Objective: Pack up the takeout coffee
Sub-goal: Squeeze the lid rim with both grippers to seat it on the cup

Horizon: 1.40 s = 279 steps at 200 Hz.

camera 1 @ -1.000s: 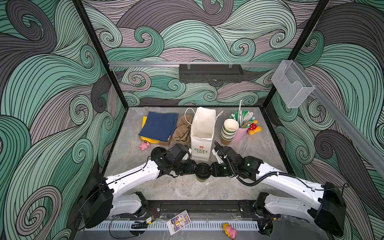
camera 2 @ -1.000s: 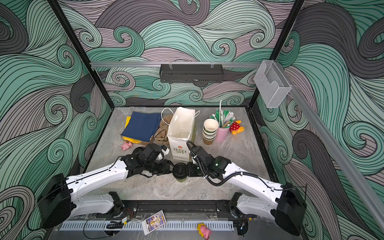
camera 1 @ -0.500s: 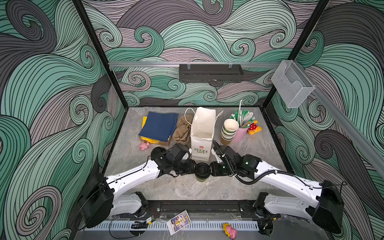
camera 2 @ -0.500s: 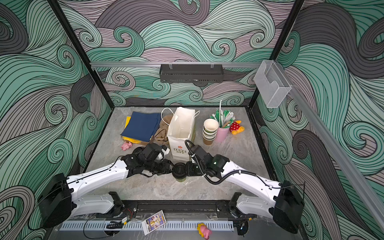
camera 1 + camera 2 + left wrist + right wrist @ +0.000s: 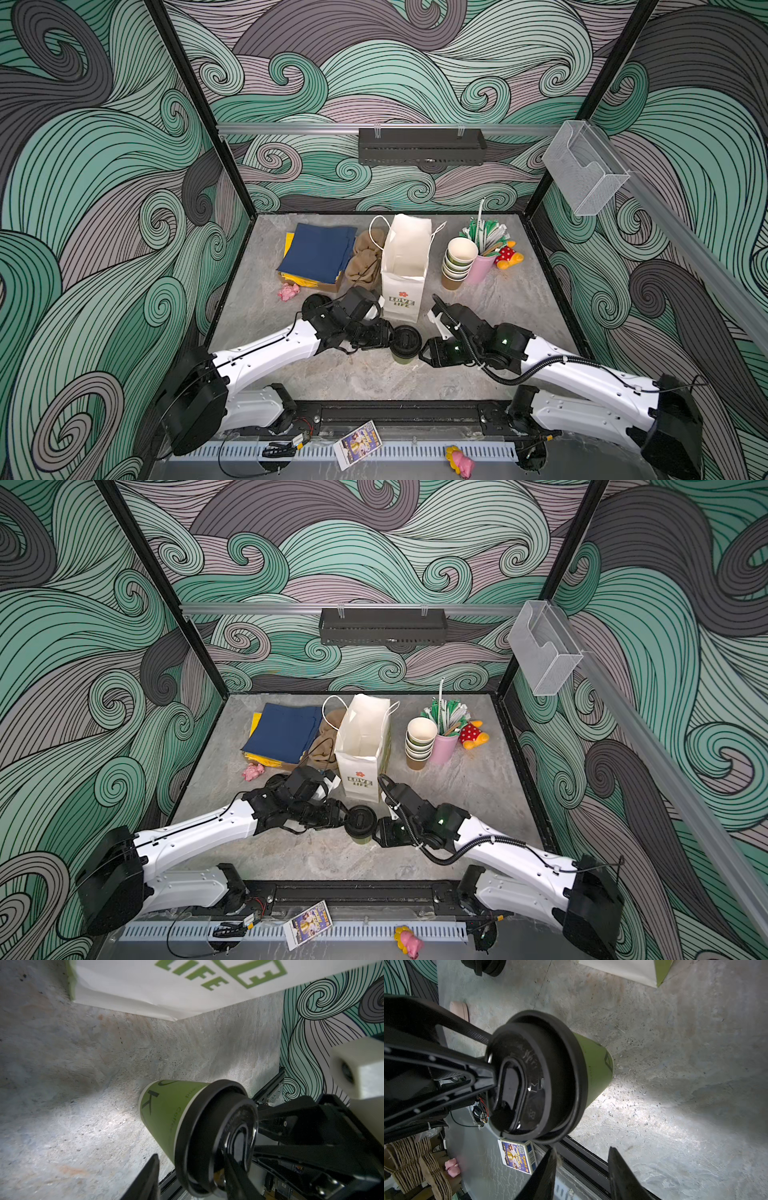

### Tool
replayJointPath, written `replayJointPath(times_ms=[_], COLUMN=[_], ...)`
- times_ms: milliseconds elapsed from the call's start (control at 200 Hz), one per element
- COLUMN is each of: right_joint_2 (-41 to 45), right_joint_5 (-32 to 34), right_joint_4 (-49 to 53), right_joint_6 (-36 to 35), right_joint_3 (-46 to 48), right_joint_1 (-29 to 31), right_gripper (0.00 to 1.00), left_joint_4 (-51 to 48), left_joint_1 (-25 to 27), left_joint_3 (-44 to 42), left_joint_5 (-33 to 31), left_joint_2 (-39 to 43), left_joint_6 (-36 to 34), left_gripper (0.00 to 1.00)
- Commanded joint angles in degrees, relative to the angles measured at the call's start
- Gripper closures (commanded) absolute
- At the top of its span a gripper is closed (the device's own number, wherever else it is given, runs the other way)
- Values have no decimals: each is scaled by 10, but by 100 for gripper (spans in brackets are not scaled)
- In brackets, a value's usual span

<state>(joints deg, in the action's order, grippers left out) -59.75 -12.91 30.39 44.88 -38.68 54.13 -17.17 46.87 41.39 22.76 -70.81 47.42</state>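
Where the cup [image 5: 402, 356] stands before the white bag [image 5: 405, 266], you have it between both grippers. Your right gripper [image 5: 581, 1150] gapes empty, just short of the lid [image 5: 542, 1076]. Your left gripper [image 5: 191, 1157] straddles the lid's edge, half apart; whether it pinches is unclear. Only the right wrist view shows its finger [image 5: 477, 1076] lying over the top.

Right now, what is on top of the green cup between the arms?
A black lid caps the green cup. Its inside cannot be seen because the lid covers it.
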Motion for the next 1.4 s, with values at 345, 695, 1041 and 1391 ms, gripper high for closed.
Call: replayJointPath(times_ms=[345, 695, 1041, 1391], right_joint_2=[-24, -54, -90, 34], right_joint_5=[4, 82, 111, 32], right_joint_4=[-51, 46, 79, -72], right_joint_6=[34, 54, 60, 57], right_joint_3=[12, 17, 13, 19], right_joint_1=[3, 4, 5, 18], right_gripper=[58, 60, 60, 62], left_joint_4=[-29, -37, -45, -45], left_joint_1=[-3, -3, -2, -2], left_joint_3=[0, -2, -1, 1], left_joint_5=[-2, -11, -15, -15], left_joint_2=[-18, -23, -26, -25], left_joint_6=[-8, -10, -13, -14], left_gripper=[52, 53, 54, 54])
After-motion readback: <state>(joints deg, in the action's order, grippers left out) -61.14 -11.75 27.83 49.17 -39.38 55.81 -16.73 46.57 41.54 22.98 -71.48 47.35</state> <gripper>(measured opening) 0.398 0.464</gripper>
